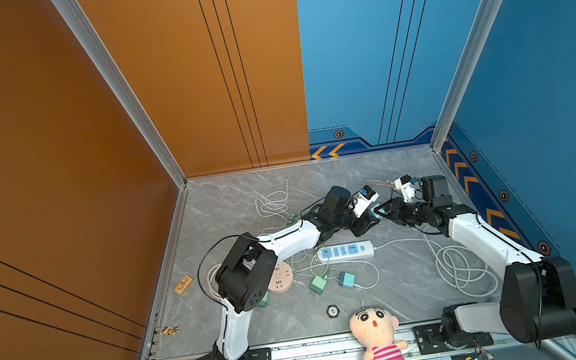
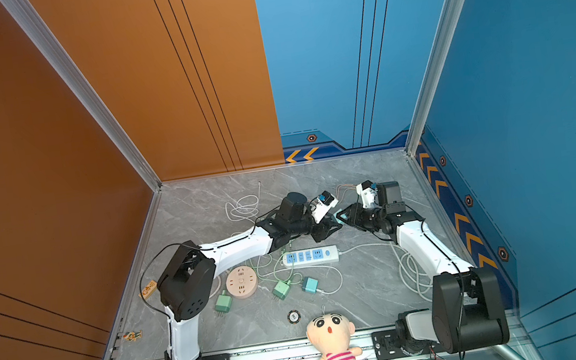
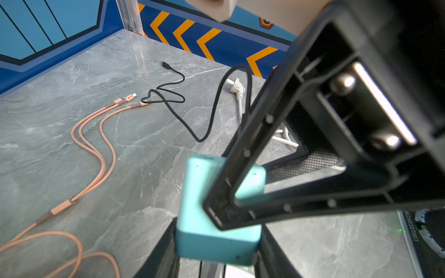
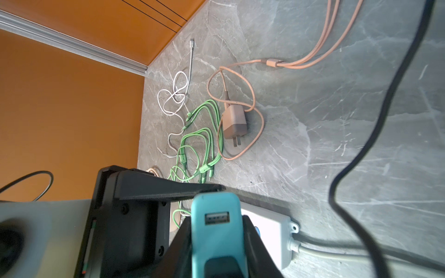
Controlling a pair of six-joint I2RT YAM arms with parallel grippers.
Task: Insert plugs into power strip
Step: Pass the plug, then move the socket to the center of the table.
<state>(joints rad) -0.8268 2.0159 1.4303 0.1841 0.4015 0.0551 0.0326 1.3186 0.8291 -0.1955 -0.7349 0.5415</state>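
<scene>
A teal plug (image 1: 375, 212) (image 2: 340, 216) hangs in the air behind the white and blue power strip (image 1: 344, 251), held between both grippers. My left gripper (image 1: 369, 221) (image 3: 216, 250) is shut on the teal cube (image 3: 207, 231). My right gripper (image 1: 384, 209) (image 4: 216, 243) comes from the opposite side, its fingers pressed against the sides of the same plug (image 4: 216, 216), whose USB port faces that camera. On the table lie a green plug (image 1: 318, 284), a second teal plug (image 1: 347, 279), another green plug (image 2: 222, 303) and a pink-brown plug (image 4: 234, 121).
A round pink socket (image 2: 241, 282) sits by the left arm's elbow. Green cables (image 4: 197, 144), pink cables (image 3: 96, 144), a black cable (image 3: 168, 96) and a white corded plug (image 3: 234, 85) lie at the back. A white cord coil (image 1: 459, 267) and a plush doll (image 1: 377, 336) are nearer.
</scene>
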